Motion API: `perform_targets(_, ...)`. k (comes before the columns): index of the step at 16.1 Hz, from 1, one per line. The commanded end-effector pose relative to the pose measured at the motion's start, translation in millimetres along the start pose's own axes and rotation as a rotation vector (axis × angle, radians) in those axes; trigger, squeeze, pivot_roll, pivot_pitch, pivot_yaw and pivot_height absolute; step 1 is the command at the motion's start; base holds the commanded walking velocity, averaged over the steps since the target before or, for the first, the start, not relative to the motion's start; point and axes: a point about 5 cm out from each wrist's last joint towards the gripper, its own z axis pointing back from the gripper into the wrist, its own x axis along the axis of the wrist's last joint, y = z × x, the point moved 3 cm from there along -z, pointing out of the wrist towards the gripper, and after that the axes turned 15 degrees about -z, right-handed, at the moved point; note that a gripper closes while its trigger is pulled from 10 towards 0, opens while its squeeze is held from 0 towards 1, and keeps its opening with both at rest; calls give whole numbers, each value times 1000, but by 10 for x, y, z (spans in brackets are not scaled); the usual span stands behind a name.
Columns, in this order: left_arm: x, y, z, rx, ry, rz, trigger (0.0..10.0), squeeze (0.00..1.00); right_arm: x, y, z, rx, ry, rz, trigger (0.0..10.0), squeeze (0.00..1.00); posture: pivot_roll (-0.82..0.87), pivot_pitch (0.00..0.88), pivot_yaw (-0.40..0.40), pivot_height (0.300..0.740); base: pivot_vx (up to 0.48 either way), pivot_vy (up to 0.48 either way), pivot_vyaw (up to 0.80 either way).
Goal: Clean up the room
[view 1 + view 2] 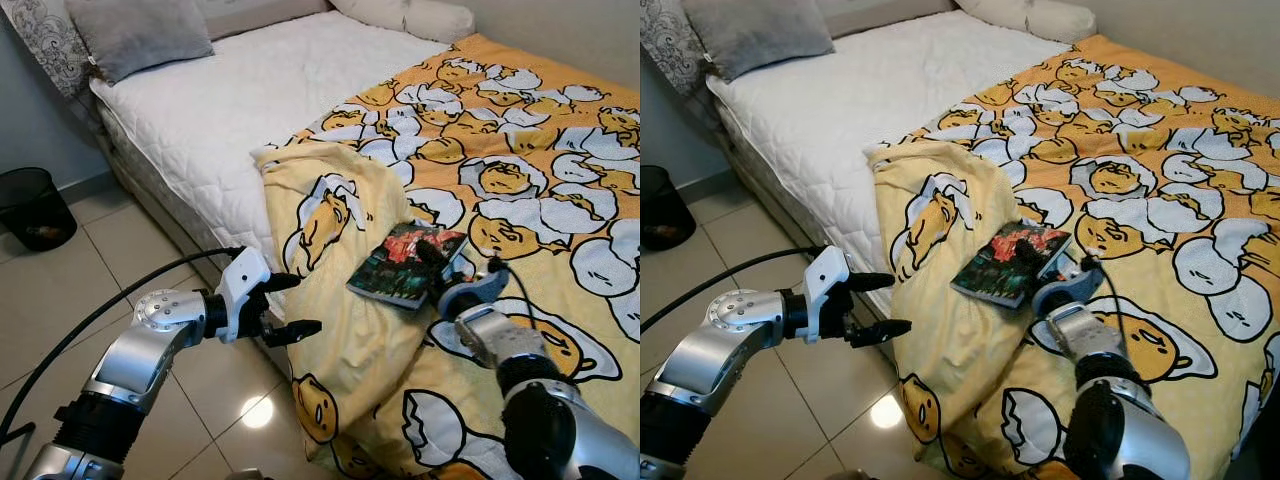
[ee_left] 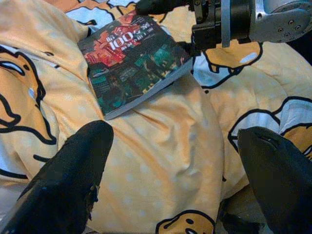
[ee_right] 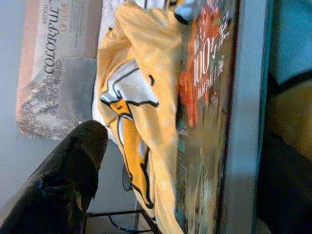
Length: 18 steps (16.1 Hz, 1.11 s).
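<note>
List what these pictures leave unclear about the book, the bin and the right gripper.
- Book: its near corner is hidden by the right gripper in the eye views; the cover text is too small there and blurred in the right wrist view.
- Right gripper: whether its fingers clamp the book is hidden by its own wrist.
- Bin: cut off by the picture's edge; contents too dark to name.
- Left gripper: open, beside the blanket.

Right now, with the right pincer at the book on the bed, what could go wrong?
1. The book lies near the edge where the yellow blanket hangs off the bed; a push from the right pincer might slide it to the tiled floor.
2. The blanket is soft and bunched, so a finger may catch the fabric with the cover.
3. The left pincer is open beside the hanging blanket and could snag it.
</note>
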Motion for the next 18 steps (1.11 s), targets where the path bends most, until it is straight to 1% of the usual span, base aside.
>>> perform_targets(1, 16, 46, 29, 3, 5, -25, 10000, 784, -104, 116, -86, 3, 25, 28, 10000, 0, -8, 0, 0, 740, 0, 0, 0)
perform_targets(2, 15, 48, 31, 3, 6, -26, 10000, 780, -133, 112, -96, -7, 32, 34, 8902, 0, -7, 0, 0, 740, 0, 0, 0)
perform_targets(3, 12, 50, 34, 3, 7, -28, 10000, 784, -209, 83, -121, -48, 45, 58, 4000, 0, -5, 0, -1, 740, 0, 0, 0)
perform_targets(4, 11, 50, 35, 3, 8, -28, 10000, 780, -235, 71, -129, -64, 51, 68, 2745, 0, -5, 0, -1, 740, 0, 0, 0)
perform_targets(5, 10, 52, 38, 3, 9, -28, 10000, 780, -263, 61, -140, -81, 51, 78, 196, 0, -1, 0, -4, 740, 0, 0, 0)
perform_targets(6, 9, 53, 40, 4, 9, -28, 10000, 780, -269, 53, -145, -88, 44, 79, 0, 0, 0, 0, -4, 740, 0, 0, 0)
perform_targets(10, 1, 50, 49, 8, 10, -27, 10000, 780, -252, 15, -153, -138, 4, 93, 0, 0, 2, 0, -5, 740, 0, 0, 0)
perform_targets(13, -5, 55, 54, 9, 13, -28, 10000, 780, -242, 25, -159, -128, -15, 109, 0, 0, 2, 0, -3, 740, 0, 0, 0)
perform_targets(17, -11, 70, 60, 15, 18, -32, 10000, 776, -220, 47, -166, -116, -43, 81, 0, 0, 4, 0, -3, 740, 0, 0, 0)
perform_targets(18, -16, 78, 67, 17, 21, -34, 10000, 780, -227, 56, -171, -116, -37, 99, 0, 0, 4, 0, -1, 740, 0, 0, 0)
